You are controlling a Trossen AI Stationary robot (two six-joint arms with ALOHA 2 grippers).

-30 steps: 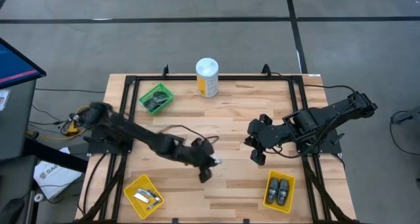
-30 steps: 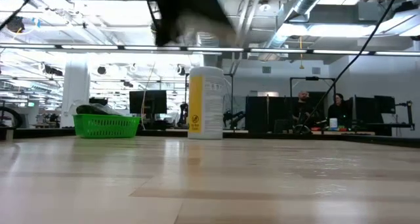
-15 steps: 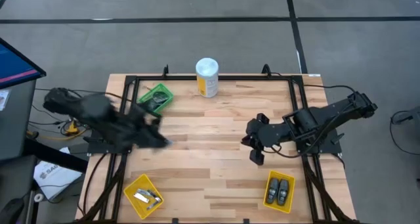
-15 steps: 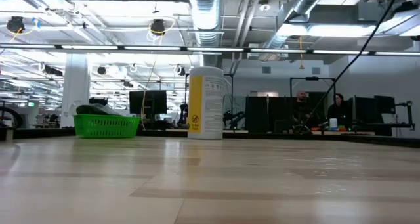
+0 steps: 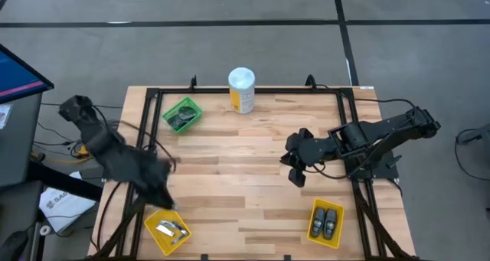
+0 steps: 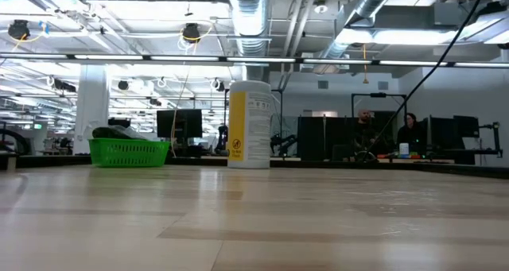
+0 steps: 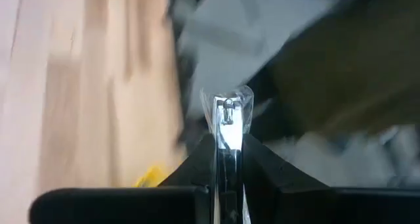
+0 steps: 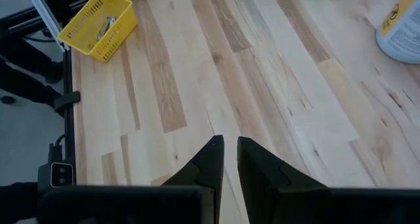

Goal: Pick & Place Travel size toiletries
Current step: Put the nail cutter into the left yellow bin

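Left gripper (image 5: 164,200) moves high over the table toward the near-left yellow bin (image 5: 151,226), fingers pinched on a small silver piece (image 7: 227,122) standing upright between them; the position suggests a drop into that bin, where silver pieces (image 5: 171,230) already lie. Dark discs sit in the green bin (image 5: 182,114). Right gripper (image 5: 296,173), fingers nearly together and empty, waits over mid-table. Two pods (image 5: 326,222) rest in the right yellow bin (image 5: 314,221).

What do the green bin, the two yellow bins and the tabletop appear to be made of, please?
Green bin: likely plastic, glossy, lattice walls in the low view.
Yellow bins: probably the same moulded plastic mesh.
Tabletop: wood, butcher-block strips with visible grain and a smooth satin finish.
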